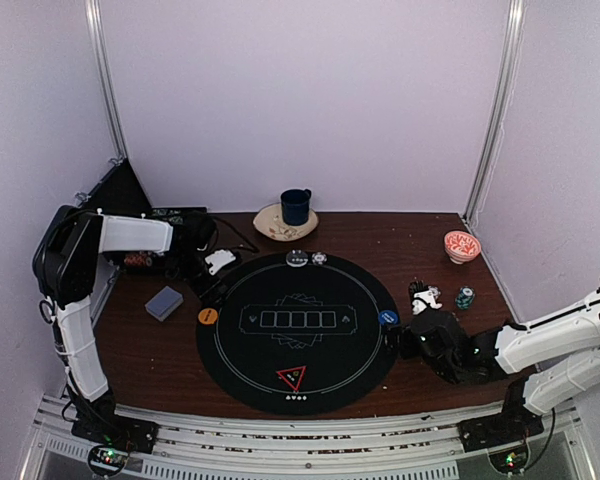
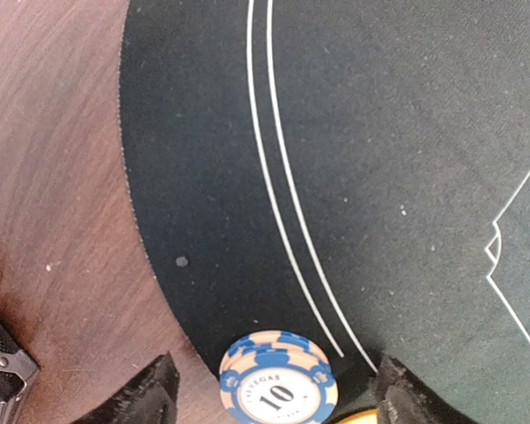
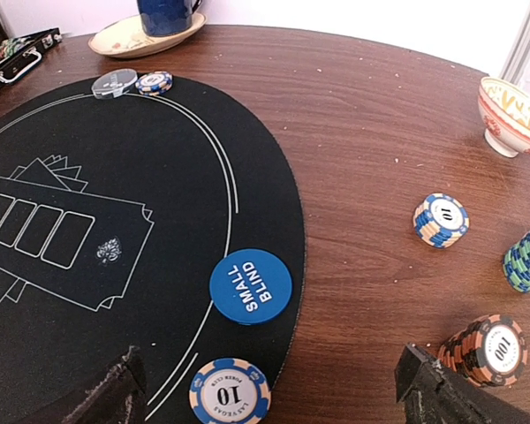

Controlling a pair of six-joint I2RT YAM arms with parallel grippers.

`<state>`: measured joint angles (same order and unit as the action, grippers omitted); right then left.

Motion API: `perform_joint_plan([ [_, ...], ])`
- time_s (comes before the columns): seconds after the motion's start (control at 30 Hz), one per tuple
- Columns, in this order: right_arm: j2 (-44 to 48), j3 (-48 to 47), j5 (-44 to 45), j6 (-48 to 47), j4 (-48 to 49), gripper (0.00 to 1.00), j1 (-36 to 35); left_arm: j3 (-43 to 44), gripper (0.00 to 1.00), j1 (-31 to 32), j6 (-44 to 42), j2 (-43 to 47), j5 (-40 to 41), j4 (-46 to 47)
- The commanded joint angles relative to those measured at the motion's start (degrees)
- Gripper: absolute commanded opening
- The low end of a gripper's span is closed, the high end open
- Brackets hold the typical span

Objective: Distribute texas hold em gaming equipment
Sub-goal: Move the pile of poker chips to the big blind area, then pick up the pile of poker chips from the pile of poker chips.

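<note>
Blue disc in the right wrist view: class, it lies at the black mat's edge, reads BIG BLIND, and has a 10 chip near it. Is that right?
Not quite. The blue disc reads SMALL BLIND, not BIG BLIND; the right wrist view shows the lettering. It does lie at the edge of the black mat, with a 10 chip near it.

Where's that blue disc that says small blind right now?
In the right wrist view, the blue Small Blind disc lies flat at the right edge of the round black mat, just beyond a blue-and-cream 10 chip.
</note>
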<state>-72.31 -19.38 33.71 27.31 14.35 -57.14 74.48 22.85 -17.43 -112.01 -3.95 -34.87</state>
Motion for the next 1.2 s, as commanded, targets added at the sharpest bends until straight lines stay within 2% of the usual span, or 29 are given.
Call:
perform_joint_plan([
  [0.0, 1.76, -0.17, 4.10, 1.74, -1.48, 1.00, -0.31, 3.11, 0.83, -0.30, -0.32, 2.94, -1.23, -0.81],
  [0.13, 4.79, 0.21, 5.87, 2.63, -3.05, 1.00, -0.33, 6.69, 0.90, -0.31, -0.37, 4.28, -1.90, -0.73],
  [0.37, 12.22, 0.46, 8.32, 5.27, -8.02, 1.00, -0.07, 9.42, 0.91, -0.26, -0.70, 7.91, -3.23, -0.13],
  [0.57, 15.95, -7.05, 13.91, 4.72, -19.98, 1.00, -0.09, 6.70, 0.93, -0.31, -0.51, 12.13, -3.97, 3.97],
  [0.7, 16.08, -12.44, 18.60, 6.79, -27.99, 1.00, 1.22, 3.08, 0.98, -0.31, 0.54, 15.34, -5.92, 8.24],
  [0.9, 15.52, -17.87, 11.50, 14.60, -36.44, 1.00, 10.97, -5.71, 0.98, -0.28, 1.76, 21.80, -6.00, 17.71],
  [1.17, 8.51, -18.15, 2.59, 12.33, -34.52, 1.00, 29.18, -18.22, 0.98, -0.31, 2.08, 32.72, -12.41, 28.11],
])
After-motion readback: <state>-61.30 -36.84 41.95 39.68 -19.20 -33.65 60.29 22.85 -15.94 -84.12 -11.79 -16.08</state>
